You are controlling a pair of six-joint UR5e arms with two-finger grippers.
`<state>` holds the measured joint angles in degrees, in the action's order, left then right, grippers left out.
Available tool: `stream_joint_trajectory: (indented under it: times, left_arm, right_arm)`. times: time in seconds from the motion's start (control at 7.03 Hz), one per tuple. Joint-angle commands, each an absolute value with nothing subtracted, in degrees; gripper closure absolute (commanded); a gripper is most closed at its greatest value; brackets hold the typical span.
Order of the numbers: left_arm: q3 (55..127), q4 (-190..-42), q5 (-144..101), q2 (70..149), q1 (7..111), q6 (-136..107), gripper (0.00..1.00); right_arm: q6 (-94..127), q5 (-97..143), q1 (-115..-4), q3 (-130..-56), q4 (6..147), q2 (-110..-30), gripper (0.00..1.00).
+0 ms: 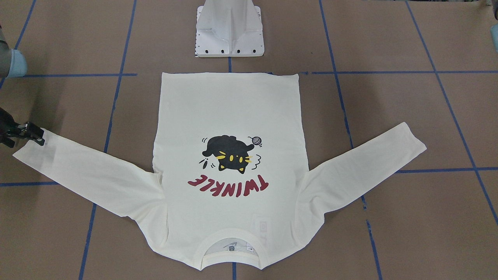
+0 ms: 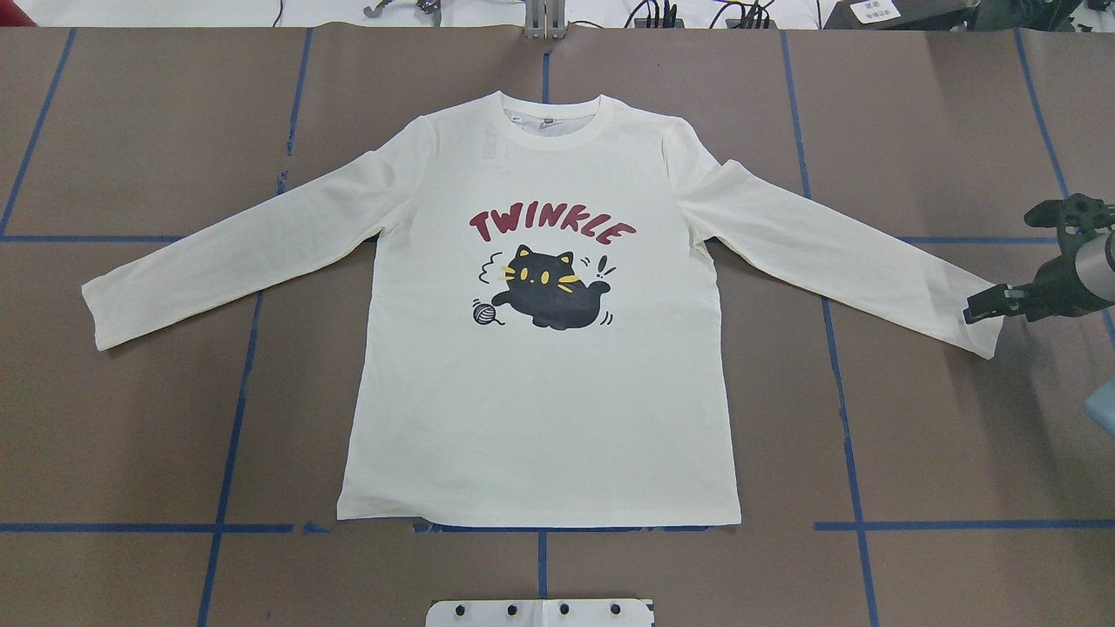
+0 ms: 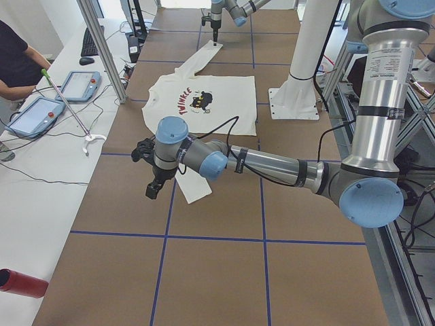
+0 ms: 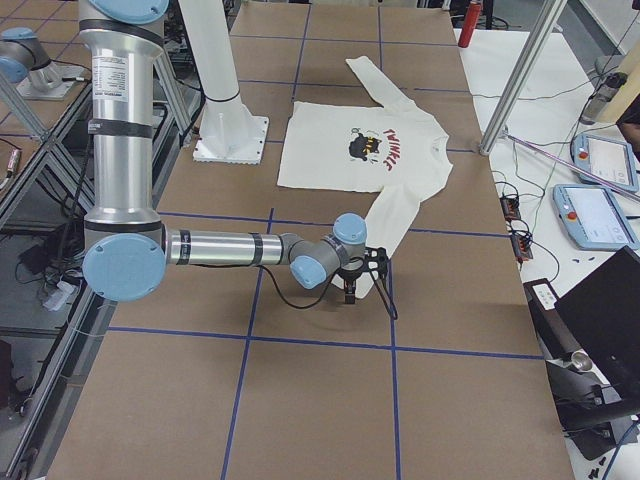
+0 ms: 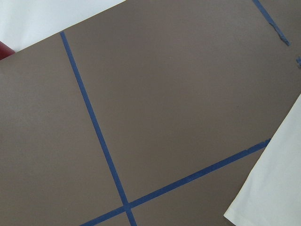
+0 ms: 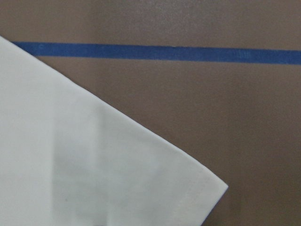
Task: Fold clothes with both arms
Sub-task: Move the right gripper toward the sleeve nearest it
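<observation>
- The cream T-shirt (image 2: 540,392) lies flat and smooth on the brown table (image 2: 131,418), picture side up.
- Its long way runs straight out from the robot. The hem (image 2: 540,521) is near the white base (image 1: 229,35), and the round collar (image 2: 550,135) points away from it.
- The two long sleeves spread out to the sides and slant back toward the robot, like open wings.
- A black cat (image 2: 549,292) with yellow eyes sits in the middle. Red letters (image 2: 550,226) arch above it, and a little ball of yarn is beside it.
- The cloth looks soft and thin, with a stitched edge at the cuff (image 6: 188,188).
- Lines of blue tape (image 2: 235,418) make big squares on the table.
- The black right gripper (image 2: 974,312) is at the cuff of the sleeve on the robot's right. I cannot tell if its jaws are apart or together.
- The left gripper (image 3: 151,193) hangs high above the table, out past the other sleeve's cuff. It shows only from the side, so I cannot tell how its jaws stand.
</observation>
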<state>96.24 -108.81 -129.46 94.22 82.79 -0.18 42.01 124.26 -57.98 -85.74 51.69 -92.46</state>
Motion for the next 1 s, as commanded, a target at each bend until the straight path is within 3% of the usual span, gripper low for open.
stream_joint_trajectory:
  times: [0.0, 0.14, 0.28, 0.43, 0.85]
  left_arm:
    - [96.2, -108.9, -129.5, 94.3, 82.8, -0.2, 0.00]
    - [96.2, -108.9, -129.5, 94.3, 82.8, -0.2, 0.00]
    - [96.2, -108.9, -129.5, 94.3, 82.8, -0.1, 0.00]
    - [96.2, -108.9, -129.5, 94.3, 82.8, -0.1, 0.00]
    - [96.3, -108.9, -129.5, 94.4, 82.8, -0.2, 0.00]
  right_arm:
    - [42.0, 124.4, -57.9, -85.7, 51.8, -92.5, 0.51]
    - [41.9, 124.5, -57.9, -85.8, 51.7, -92.4, 0.76]
    - [41.9, 124.6, -57.9, -85.9, 51.7, -92.4, 0.92]
    - [41.9, 124.8, -57.9, -86.1, 51.7, -92.4, 1.00]
    - [42.4, 124.9, -58.0, -89.3, 50.9, -91.8, 1.00]
